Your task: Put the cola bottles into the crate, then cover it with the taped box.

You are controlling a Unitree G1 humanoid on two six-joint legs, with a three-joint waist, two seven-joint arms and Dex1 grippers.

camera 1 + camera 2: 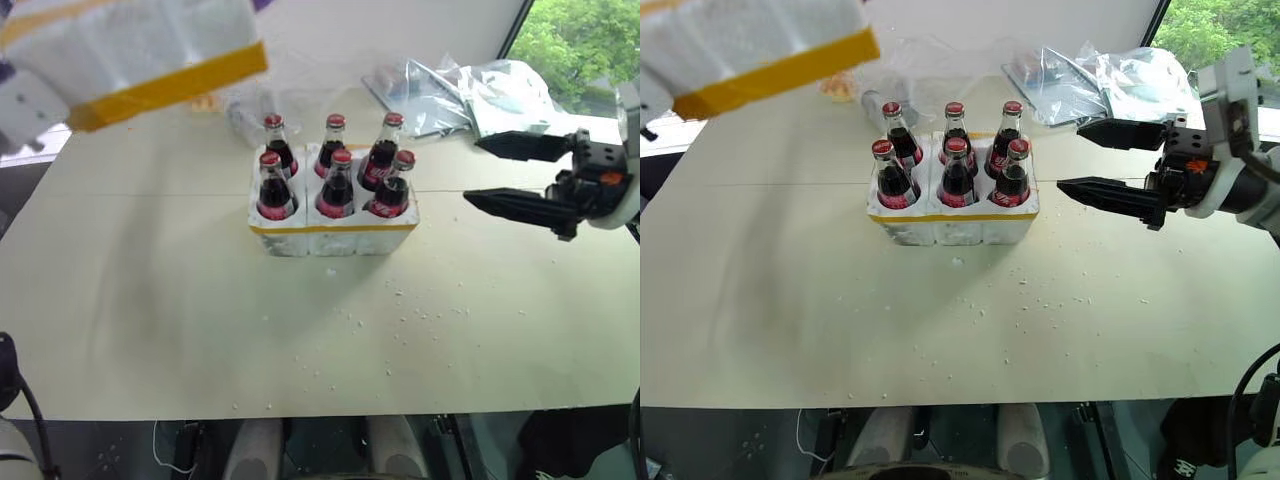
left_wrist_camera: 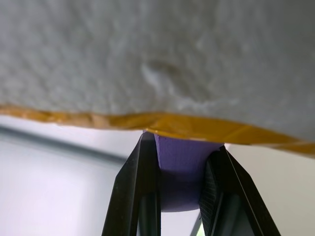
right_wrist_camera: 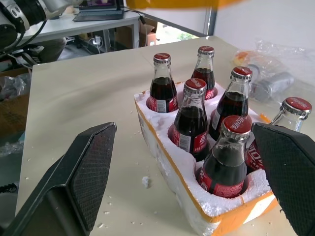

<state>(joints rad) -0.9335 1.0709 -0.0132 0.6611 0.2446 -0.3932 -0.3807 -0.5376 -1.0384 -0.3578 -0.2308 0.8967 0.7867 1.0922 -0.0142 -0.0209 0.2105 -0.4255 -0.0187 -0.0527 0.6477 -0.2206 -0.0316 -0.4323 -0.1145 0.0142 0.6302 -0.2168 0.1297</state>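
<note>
**Taped box held aloft, crate filled and waiting**

The low white styrofoam crate (image 1: 335,225) with its yellow tape strip is taken as the landmark; it is seen on the pale table (image 1: 150,330), and all six small glass cola bottles (image 1: 336,185) with red caps and red labels are seated upright in its holes; loose white foam crumbs (image 1: 410,315) are scattered on the table just in front of it. The large white styrofoam taped box (image 1: 130,50), banded in broad yellow tape, is held in the air well to the left of the crate and above it, tilted; the left gripper (image 2: 179,177) is clamped on the purple piece (image 2: 179,167) at its side, seen between the black fingers. The right gripper (image 1: 515,175) is held to the right of the crate with its fingers spread wide apart and nothing between them. The box is judged light but bulky, stiff yet crumbly; a one-sided pinch is likely to let it swing, so its free side is best steadied before it is lowered squarely over the fragile bottle caps.
</note>
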